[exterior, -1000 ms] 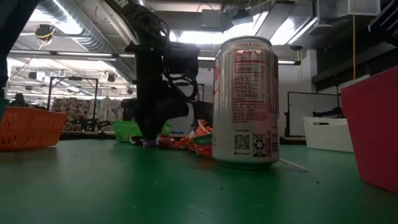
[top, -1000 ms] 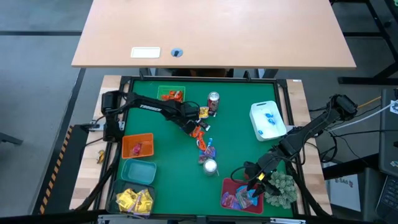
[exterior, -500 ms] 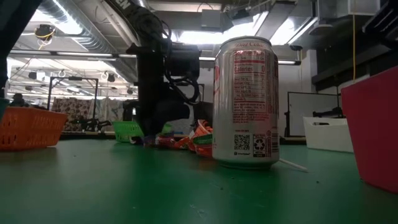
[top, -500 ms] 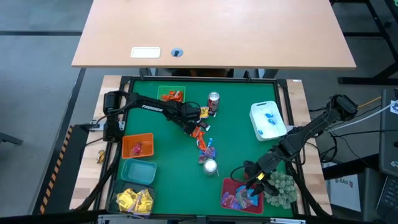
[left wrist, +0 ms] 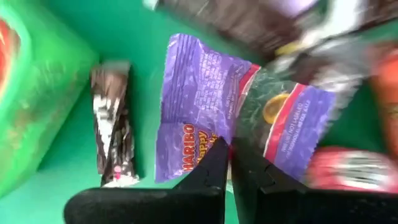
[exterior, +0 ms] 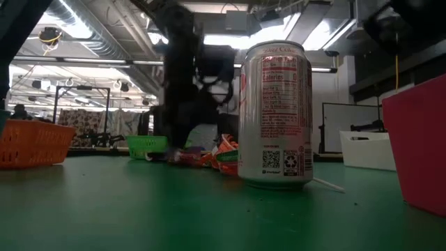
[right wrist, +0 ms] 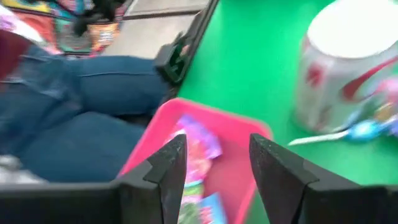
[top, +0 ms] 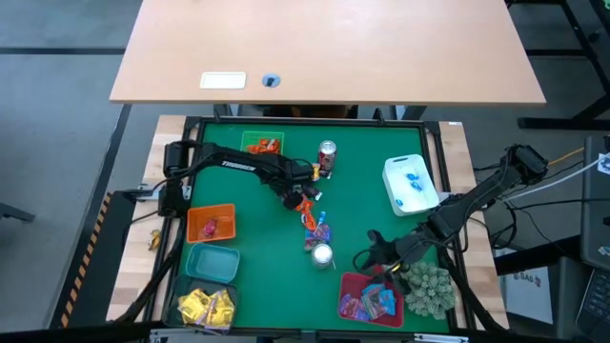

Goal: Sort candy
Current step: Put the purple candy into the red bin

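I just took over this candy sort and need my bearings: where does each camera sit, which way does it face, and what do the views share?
High view: overhead, straight down on the green table; both arms show.
Low view: table height, looking across past a can at the left arm.
Left wrist view: over the shut left claw, facing a purple packet.
Right wrist view: behind the open right claw, facing the red bin.
Shared: that can stands near the red bin in the high and right wrist views.

The whole table (top: 362, 162) is seen from straight above, while level across it, close behind a can (exterior: 276, 115) shared with the overhead (top: 322, 253) and right wrist (right wrist: 345, 65) views, the room is faced.
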`<act>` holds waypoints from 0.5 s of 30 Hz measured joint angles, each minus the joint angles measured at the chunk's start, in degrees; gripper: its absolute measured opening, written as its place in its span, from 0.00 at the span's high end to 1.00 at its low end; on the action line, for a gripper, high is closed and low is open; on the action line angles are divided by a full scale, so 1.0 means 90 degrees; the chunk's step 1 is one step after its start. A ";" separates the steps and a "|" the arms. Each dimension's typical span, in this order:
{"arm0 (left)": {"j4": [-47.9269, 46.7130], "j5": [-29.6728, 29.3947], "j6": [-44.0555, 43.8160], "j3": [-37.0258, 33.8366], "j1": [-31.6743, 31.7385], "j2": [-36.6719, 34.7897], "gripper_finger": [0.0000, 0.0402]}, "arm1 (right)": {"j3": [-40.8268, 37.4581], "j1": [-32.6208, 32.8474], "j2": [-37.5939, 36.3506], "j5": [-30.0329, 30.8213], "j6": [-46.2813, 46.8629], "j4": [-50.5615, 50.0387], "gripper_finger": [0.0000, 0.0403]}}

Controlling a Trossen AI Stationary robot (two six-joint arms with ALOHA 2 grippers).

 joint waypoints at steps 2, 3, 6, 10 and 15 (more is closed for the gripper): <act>-0.0138 0.0021 0.0156 0.0266 -0.0039 -0.0028 1.00 | 0.0107 0.0000 -0.0001 0.0310 -0.0363 0.0005 0.57; -0.0186 0.0014 0.0226 0.0391 -0.0053 -0.0031 1.00 | 0.0170 0.0000 -0.0002 0.0479 -0.0528 0.0011 0.57; -0.0333 -0.0013 0.0427 0.0753 -0.0096 -0.0029 1.00 | 0.0327 0.0000 -0.0002 0.0984 -0.1029 0.0007 0.57; -0.0448 0.0048 0.0695 0.1219 -0.0182 -0.0034 1.00 | 0.0398 0.0000 -0.0005 0.1878 -0.1606 0.0008 0.57; -0.0506 0.0158 0.0917 0.1742 -0.0323 -0.0041 1.00 | 0.0398 -0.0015 -0.0005 0.3519 -0.2131 -0.0017 0.57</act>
